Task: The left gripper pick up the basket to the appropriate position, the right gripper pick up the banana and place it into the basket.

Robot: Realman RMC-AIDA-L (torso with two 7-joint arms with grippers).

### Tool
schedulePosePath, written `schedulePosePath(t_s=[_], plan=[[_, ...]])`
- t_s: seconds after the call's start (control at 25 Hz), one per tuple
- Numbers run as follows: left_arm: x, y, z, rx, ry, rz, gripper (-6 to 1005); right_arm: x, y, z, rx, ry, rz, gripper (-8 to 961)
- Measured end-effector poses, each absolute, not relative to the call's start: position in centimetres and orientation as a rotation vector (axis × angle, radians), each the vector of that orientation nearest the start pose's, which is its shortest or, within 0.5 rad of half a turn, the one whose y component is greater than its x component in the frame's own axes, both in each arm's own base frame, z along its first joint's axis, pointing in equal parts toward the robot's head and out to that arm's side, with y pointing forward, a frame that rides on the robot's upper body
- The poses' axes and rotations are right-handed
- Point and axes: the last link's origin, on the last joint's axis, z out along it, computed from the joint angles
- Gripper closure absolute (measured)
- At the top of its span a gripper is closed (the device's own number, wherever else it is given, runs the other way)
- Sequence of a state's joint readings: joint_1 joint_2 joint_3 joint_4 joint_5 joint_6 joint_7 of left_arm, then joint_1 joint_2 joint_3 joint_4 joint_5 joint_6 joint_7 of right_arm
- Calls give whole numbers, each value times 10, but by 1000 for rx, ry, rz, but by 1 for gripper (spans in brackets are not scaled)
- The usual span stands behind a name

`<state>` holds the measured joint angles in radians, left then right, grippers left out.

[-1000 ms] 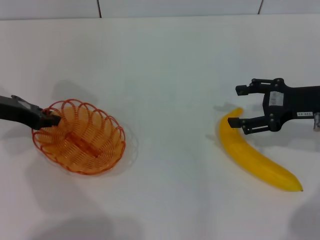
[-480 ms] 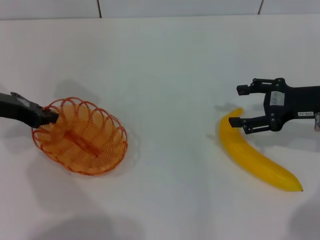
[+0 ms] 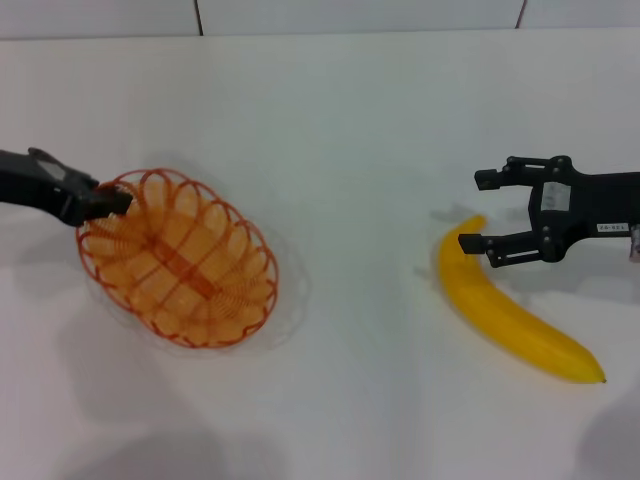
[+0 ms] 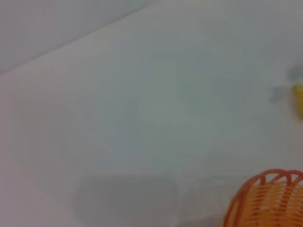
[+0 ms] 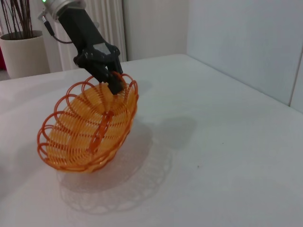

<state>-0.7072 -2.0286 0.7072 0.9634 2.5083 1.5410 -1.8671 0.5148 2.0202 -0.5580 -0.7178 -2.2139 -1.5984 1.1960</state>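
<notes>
We see the left gripper (image 3: 108,200) pinching the basket (image 3: 180,258) by its rim, holding it tilted above the desk (image 3: 350,150). The right gripper (image 3: 478,212) hangs spread just over the banana's (image 3: 510,315) upper tip; the banana lies on the desk.

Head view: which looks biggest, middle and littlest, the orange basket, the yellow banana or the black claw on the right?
1. The orange looped-wire basket, lifted nearer the camera, so it may look bigger.
2. The long yellow banana.
3. The black two-fingered right gripper, open.
</notes>
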Motion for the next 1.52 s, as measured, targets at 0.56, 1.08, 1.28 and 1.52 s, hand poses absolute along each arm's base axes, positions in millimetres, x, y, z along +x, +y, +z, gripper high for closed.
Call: schedulePosePath(t_s=[0.56, 1.08, 1.28, 1.52], plan=[[-232, 406, 49, -2572, -877, -254, 921, 296, 327, 35, -2757, 367, 403, 55], [-240, 427, 16, -2436, -1013, -328, 921, 294, 329, 35, -2759, 386, 408, 56], [-242, 426, 10, -2426, -1046, -352, 921, 293, 330, 35, -2760, 384, 409, 56], [-255, 424, -1, -2374, -1114, -344, 920, 291, 332, 35, -2762, 388, 414, 56]])
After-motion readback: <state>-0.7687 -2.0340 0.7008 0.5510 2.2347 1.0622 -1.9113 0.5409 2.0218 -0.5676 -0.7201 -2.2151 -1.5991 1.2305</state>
